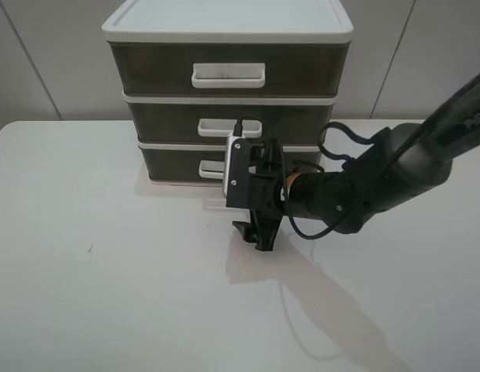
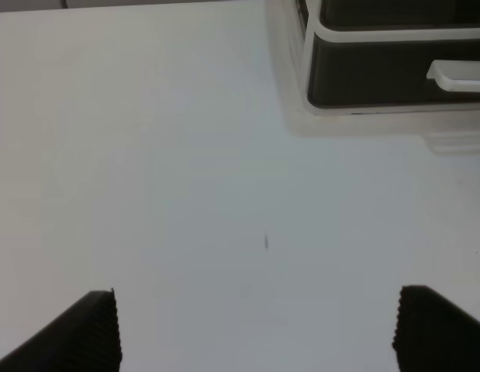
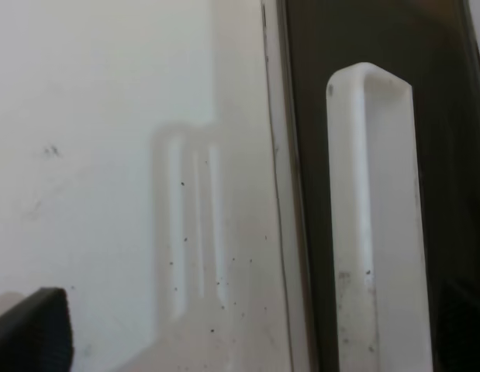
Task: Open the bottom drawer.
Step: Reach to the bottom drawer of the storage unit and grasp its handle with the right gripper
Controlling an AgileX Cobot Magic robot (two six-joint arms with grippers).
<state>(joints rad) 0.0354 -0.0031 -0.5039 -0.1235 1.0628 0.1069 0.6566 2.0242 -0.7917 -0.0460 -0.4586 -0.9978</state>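
Closest in, my left gripper [image 2: 263, 333] hangs over bare table [image 2: 185, 155] left of the chest [image 1: 224, 31], jaws spread wide with nothing between them (only its own wrist view shows it). Open room runs along the near edge and both near corners. Farther on, my right gripper [image 3: 251, 329], rolled on its side, faces the bottom drawer [image 1: 174, 161] with jaws spread too. Its wrist view alone shows the white handle [image 3: 375, 232] ahead between the two fingertips [image 3: 34, 325]. That drawer sits shut, lowest in the chest at the middle of the far edge.

The left hand [image 2: 257, 319] (spread wide) hangs over the table [image 2: 185, 155], with the bottom drawer [image 2: 371, 77] ahead.
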